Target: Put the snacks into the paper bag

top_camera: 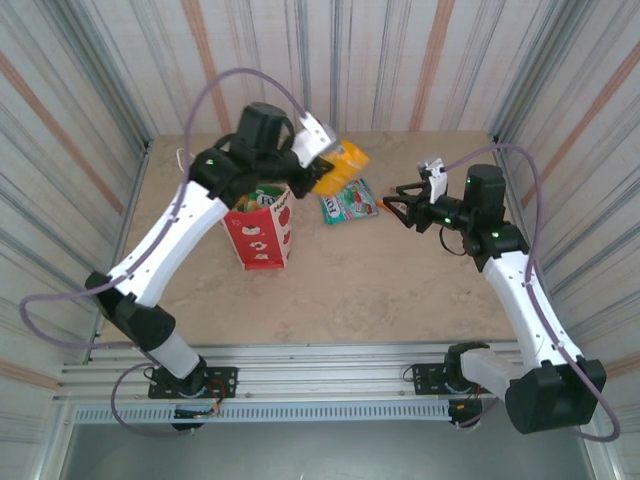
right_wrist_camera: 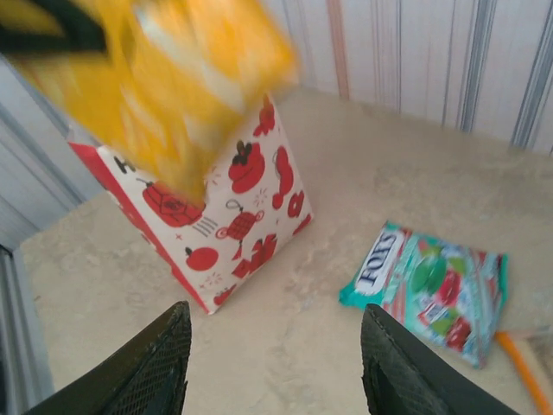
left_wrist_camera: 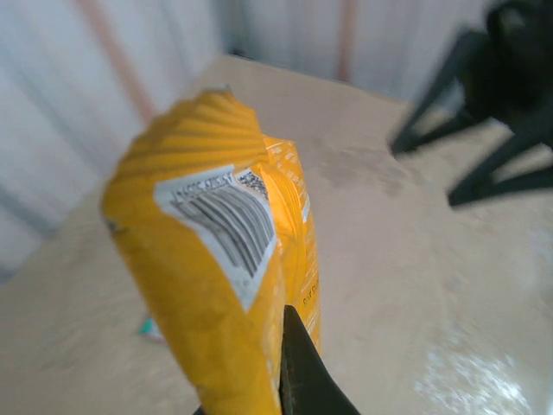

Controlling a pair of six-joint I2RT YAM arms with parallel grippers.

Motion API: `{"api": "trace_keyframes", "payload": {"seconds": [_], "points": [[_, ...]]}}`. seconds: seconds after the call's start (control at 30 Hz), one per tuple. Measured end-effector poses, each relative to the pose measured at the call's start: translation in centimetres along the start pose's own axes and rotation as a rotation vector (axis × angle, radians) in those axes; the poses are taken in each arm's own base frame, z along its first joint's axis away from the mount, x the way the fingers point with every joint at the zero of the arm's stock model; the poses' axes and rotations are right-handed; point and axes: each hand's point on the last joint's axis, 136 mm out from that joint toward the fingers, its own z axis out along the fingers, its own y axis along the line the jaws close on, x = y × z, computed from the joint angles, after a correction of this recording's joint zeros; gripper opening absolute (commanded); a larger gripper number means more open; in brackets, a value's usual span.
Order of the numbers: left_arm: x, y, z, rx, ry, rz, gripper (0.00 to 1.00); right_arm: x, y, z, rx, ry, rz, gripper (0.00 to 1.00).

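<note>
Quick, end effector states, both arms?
Left end effector: closed, holding the yellow snack packet.
Right end effector: open, holding nothing.

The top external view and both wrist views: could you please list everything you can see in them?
white paper bag with red band and red prints: one, white and red, standing on the table left of centre.
green item: one, green, in the bag's mouth; too small to identify.
orange-yellow shiny packet: one, barcode showing, held up beside the bag's top.
green flat FOX'S packet: one, green with red, lying flat on the table right of the bag.
orange strip: one, orange, beside the FOX'S packet, cut off by the frame edge; cannot tell what it is.
beige table: one, beige.
striped wall panels: grey-white with orange stripes, around the table.
left gripper: shut on the orange-yellow shiny packet.
right gripper: black, open and empty, right of the FOX'S packet.
</note>
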Motion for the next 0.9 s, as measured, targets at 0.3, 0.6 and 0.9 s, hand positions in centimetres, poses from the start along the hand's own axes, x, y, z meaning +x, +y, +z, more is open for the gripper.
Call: {"api": "trace_keyframes", "payload": {"seconds": [0.3, 0.6, 0.9], "points": [[0.8, 8.5, -8.6, -0.393, 0.007, -0.212, 0.0, 3.8, 0.7, 4.1, -0.015, 0.132, 0.119, 0.54], [4.5, 12.4, -15.1, -0.618, 0.018, -0.419, 0.0, 6.0, 0.3, 6.1, -0.014, 0.206, 0.201, 0.54], [10.0, 13.2, -10.2, -0.474, 0.162, -0.65, 0.0, 7.8, 0.4, 8.0, -0.034, 0.278, 0.271, 0.54]]}}
